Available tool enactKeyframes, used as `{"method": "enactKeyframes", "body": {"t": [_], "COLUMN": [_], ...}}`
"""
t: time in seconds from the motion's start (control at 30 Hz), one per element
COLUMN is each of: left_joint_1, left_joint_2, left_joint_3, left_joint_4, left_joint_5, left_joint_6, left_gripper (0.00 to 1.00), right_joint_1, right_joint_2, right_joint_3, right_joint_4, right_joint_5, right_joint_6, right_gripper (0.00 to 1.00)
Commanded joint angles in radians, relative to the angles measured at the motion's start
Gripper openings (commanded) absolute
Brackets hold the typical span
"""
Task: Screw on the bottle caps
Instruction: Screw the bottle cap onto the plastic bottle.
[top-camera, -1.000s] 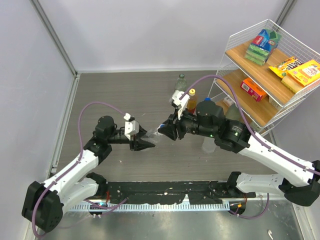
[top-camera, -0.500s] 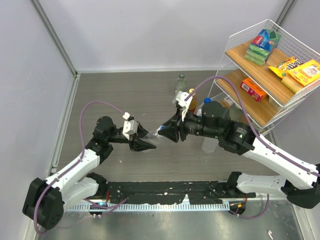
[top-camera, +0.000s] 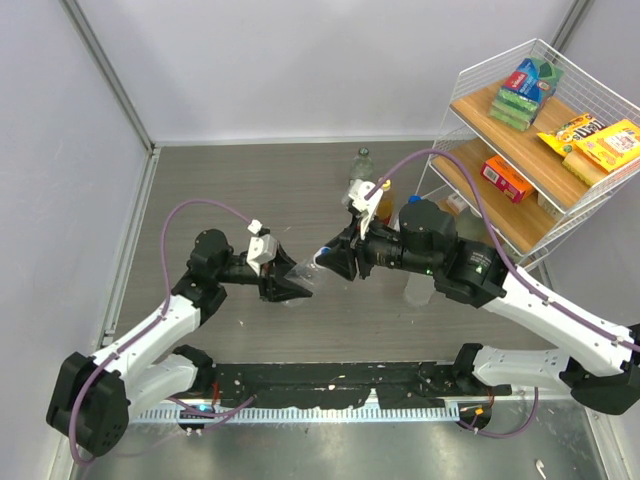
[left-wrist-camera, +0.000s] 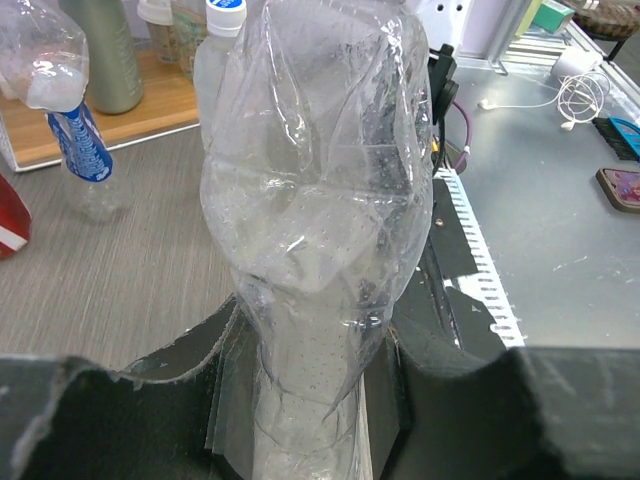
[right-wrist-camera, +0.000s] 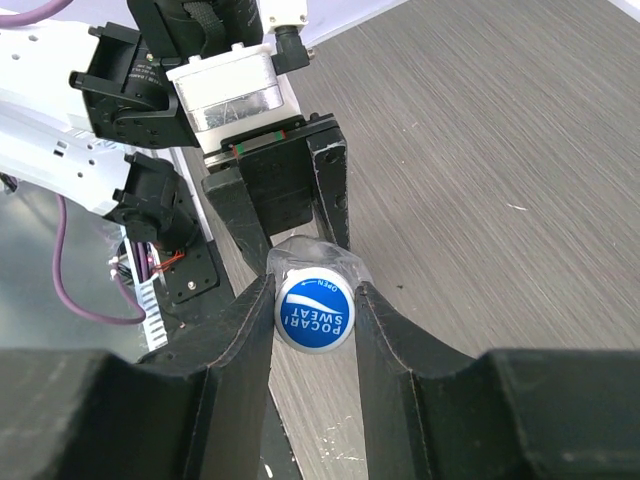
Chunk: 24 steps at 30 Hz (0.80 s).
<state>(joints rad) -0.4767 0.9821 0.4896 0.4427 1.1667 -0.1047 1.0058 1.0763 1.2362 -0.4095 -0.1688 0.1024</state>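
Note:
A clear, crumpled bottle (top-camera: 303, 279) hangs above the table, upright but somewhat tilted between the arms. My left gripper (top-camera: 285, 288) is shut on its body; in the left wrist view the bottle (left-wrist-camera: 315, 200) fills the space between the black fingers (left-wrist-camera: 440, 350). A white bottle cap with a blue middle (right-wrist-camera: 314, 310) sits at the bottle's mouth (right-wrist-camera: 300, 256). My right gripper (right-wrist-camera: 314, 300) is shut on this cap, one finger on each side. From above, the cap (top-camera: 322, 253) shows just in front of the right gripper (top-camera: 335, 262).
A wire rack (top-camera: 470, 75) with wooden shelves and snack boxes stands at the right. Beside it stand a clear bottle (top-camera: 360, 165), a yellow-capped amber bottle (top-camera: 385, 190) and another clear bottle (top-camera: 415, 287). A blue-labelled bottle (left-wrist-camera: 75, 140) stands by the shelf.
The right wrist has turned about the cap and risen a little. The left gripper with the bottle has followed slightly upward. Both grips hold.

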Motion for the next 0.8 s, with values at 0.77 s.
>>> {"method": "enactKeyframes", "body": {"t": [0.77], "left_joint_1": [-0.042], "left_joint_2": [0.0], "left_joint_3": [0.152], "left_joint_4": [0.157], "left_joint_5": [0.137], "left_joint_6": [-0.101], "left_gripper": [0.0], "right_joint_1": [0.007], "right_joint_2": [0.074], "right_joint_3": [-0.032], "right_joint_4": [-0.253], "right_joint_5": [-0.307], "right_joint_6": [-0.326], "right_gripper": [0.08]}}
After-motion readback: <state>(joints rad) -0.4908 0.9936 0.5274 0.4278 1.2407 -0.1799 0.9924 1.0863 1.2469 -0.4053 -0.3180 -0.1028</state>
